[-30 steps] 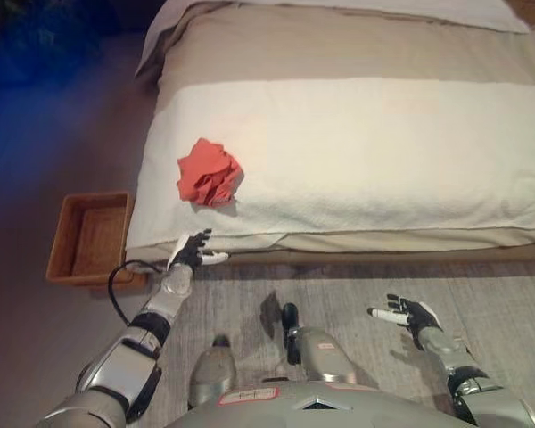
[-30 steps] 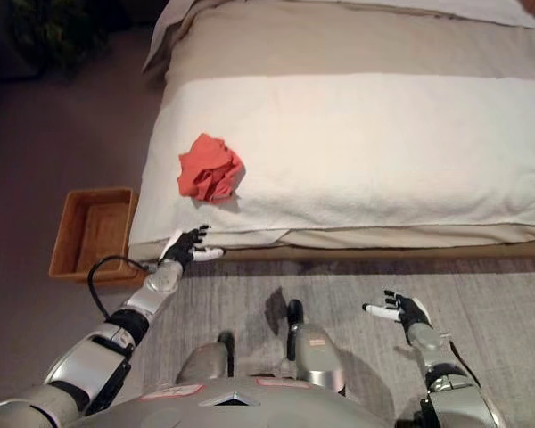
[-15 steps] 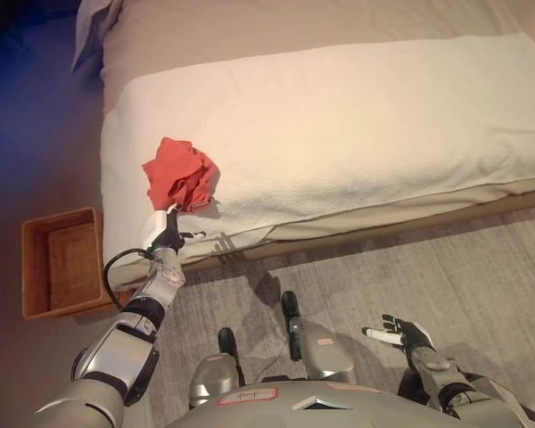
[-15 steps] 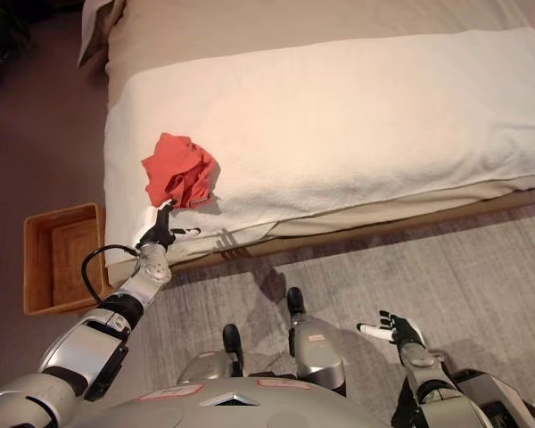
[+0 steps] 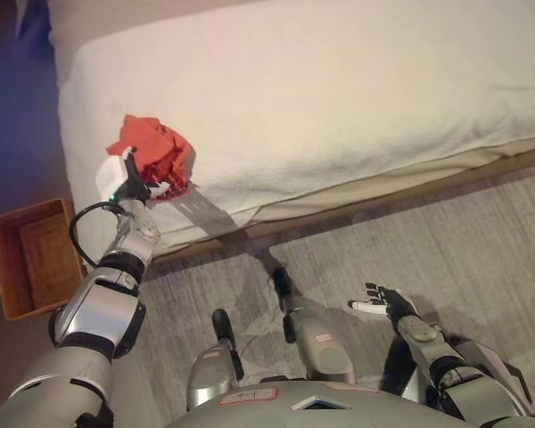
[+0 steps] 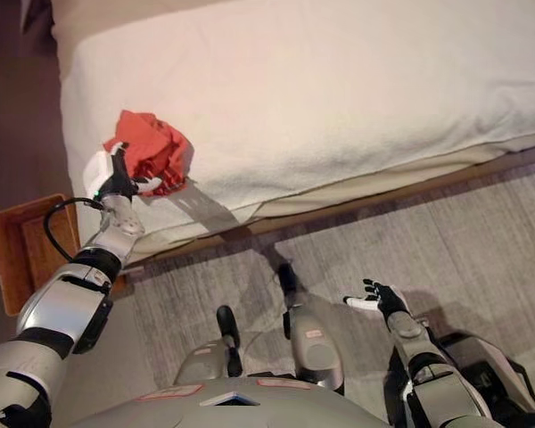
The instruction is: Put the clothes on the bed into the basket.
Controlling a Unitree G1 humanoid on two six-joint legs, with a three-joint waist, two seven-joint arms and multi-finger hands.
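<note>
A crumpled red cloth [image 5: 153, 153] lies near the left front corner of the bed [image 5: 339, 98], on its white blanket. My left hand [image 5: 135, 185] is raised to the cloth's near-left edge, fingers spread and touching the fabric without curling round it. The brown wicker basket [image 5: 28, 258] stands on the floor left of the bed, below and left of that hand; nothing shows inside it. My right hand [image 5: 382, 300] hovers open over the rug at the lower right, far from the cloth.
A grey rug [image 5: 481, 232] covers the floor in front of the bed. The bed's front edge [image 5: 383, 183] runs diagonally across the view. Bare darker floor [image 6: 18, 107] lies to the left around the basket.
My left hand has moved from the bed's front edge across the blanket and now touches the red cloth. The camera has shifted, so the whole scene sits differently. The right hand stays open.
</note>
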